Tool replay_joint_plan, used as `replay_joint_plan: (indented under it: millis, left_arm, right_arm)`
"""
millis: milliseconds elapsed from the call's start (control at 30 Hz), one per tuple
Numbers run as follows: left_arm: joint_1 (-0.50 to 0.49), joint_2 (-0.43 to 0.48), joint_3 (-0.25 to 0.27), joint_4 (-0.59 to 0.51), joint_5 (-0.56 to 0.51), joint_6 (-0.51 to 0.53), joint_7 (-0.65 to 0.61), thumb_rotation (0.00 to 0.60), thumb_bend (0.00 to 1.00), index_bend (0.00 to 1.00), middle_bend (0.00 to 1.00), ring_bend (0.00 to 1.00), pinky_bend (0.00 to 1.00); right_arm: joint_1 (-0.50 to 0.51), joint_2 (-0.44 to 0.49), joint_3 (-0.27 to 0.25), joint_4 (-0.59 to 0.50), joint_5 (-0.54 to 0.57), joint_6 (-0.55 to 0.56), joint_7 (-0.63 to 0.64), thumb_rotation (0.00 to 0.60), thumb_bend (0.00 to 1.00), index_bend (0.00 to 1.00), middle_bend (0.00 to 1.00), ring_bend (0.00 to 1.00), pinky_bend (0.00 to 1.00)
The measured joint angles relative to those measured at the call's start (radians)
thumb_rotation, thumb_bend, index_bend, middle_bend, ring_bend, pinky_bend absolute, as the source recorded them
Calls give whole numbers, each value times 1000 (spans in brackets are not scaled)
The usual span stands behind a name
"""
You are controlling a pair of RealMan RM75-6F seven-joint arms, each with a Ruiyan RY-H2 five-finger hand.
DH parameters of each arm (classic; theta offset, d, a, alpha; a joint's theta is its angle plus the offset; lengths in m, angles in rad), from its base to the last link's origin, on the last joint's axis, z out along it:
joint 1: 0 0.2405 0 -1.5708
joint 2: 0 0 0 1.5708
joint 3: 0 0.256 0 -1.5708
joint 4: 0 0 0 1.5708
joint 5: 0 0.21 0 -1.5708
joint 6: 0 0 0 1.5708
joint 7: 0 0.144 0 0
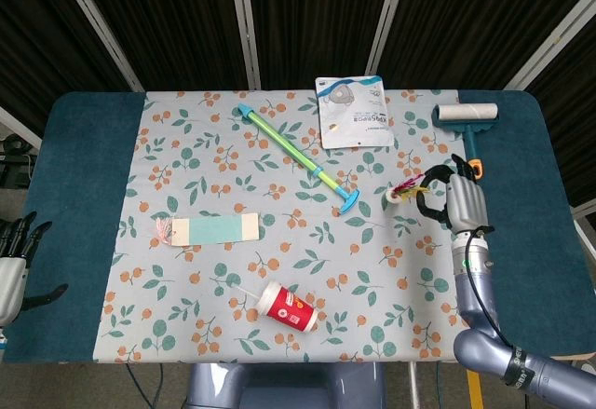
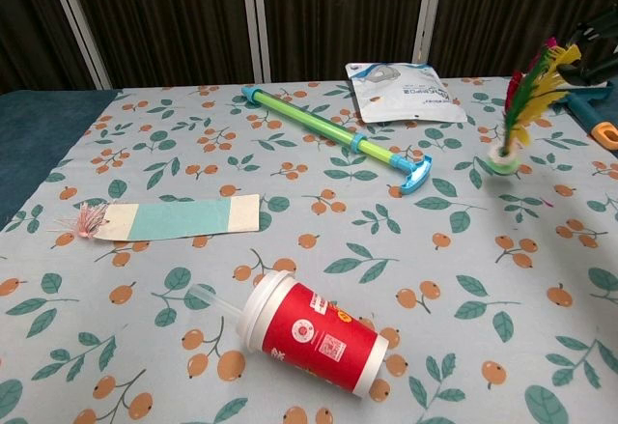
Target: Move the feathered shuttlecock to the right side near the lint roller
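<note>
The feathered shuttlecock has red, yellow and green feathers and a white-green base. It stands tilted on the floral cloth, right of the middle; in the chest view its base touches or nearly touches the cloth. My right hand is just to its right and pinches the feather tips; only its dark fingers show at the chest view's top right edge. The lint roller, white roll and teal handle with an orange end, lies at the back right, a short way behind the hand. My left hand hangs off the table's left front, fingers apart, holding nothing.
A green and blue toy pump lies diagonally at the centre back. A packaged mask sits behind it. A red cup lies on its side near the front, and a teal bookmark lies at the left.
</note>
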Motion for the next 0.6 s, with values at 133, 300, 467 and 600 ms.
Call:
replay_joint_plan:
  millis: [133,300,467,600]
  left_arm:
    - [1,-1,0,0,0,1,1,554,145,114,0,0,0]
    - [1,-1,0,0,0,1,0,556,144,114,0,0,0]
    - [0,1,0,0,0,-1,-3,553,143,114,0,0,0]
    - [0,1,0,0,1,-1,-3,553,145,114,0,0,0]
  right_arm:
    - [-3,4,-15,6,-4,-3,11,600,390,620,316,0,0]
    - [-2,4,-27,16,0,-5,18,600,389,620,316,0,0]
    - [-4,7,-33,21,3,-3,27,600,389,620,316,0,0]
    - [-9,13,-44,26,2,-4,38,600,388,621,316,0,0]
